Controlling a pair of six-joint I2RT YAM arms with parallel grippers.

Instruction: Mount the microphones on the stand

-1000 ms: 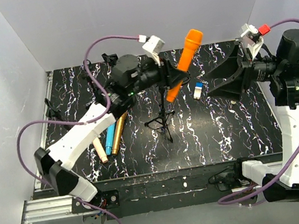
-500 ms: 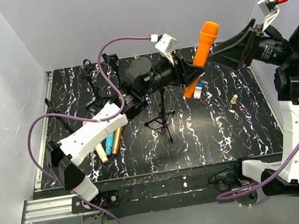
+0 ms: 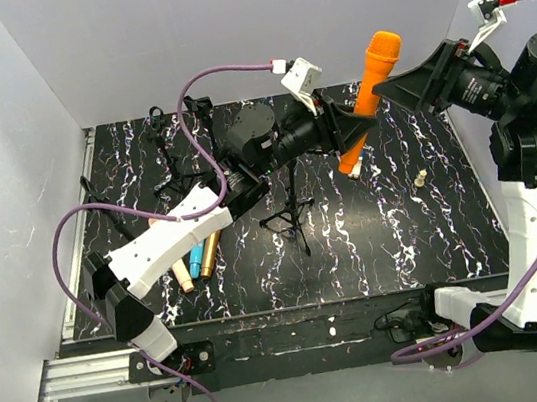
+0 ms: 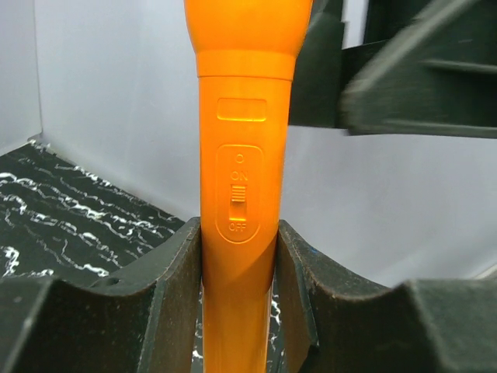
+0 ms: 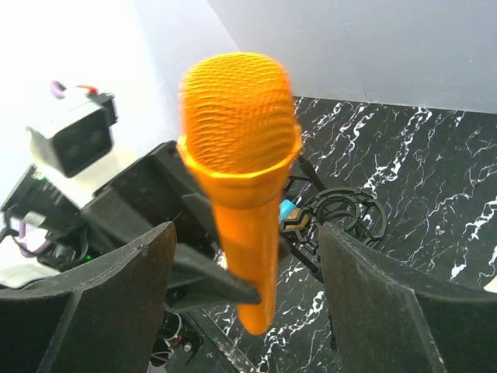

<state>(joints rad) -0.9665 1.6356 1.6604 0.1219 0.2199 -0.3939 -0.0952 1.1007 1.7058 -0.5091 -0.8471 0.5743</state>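
Observation:
The orange microphone [image 3: 373,79] stands tilted in the air, head up, over the back of the table. My left gripper [image 3: 351,133] is shut on its lower body, below the on/off switch [image 4: 240,198], which is plain in the left wrist view [image 4: 237,233]. My right gripper [image 3: 388,85] comes in from the right and is open. Its fingers [image 5: 124,295] stand on either side of the handle just below the mesh head [image 5: 239,116] without touching. The black tripod stand [image 3: 291,213] is on the table below. The gold [image 3: 214,253], light blue [image 3: 200,263] and pink-beige [image 3: 181,275] microphones lie at the left.
Black clips [image 3: 160,116] lie at the back left of the marbled table [image 3: 405,231]. A small beige peg [image 3: 421,177] lies at the right. Grey walls close in the back and both sides. A black ringed part [image 5: 345,210] shows behind the orange microphone.
My left arm carried the orange microphone right and a little up. My right gripper rose, swung in to just below the microphone's head and its jaws narrowed somewhat.

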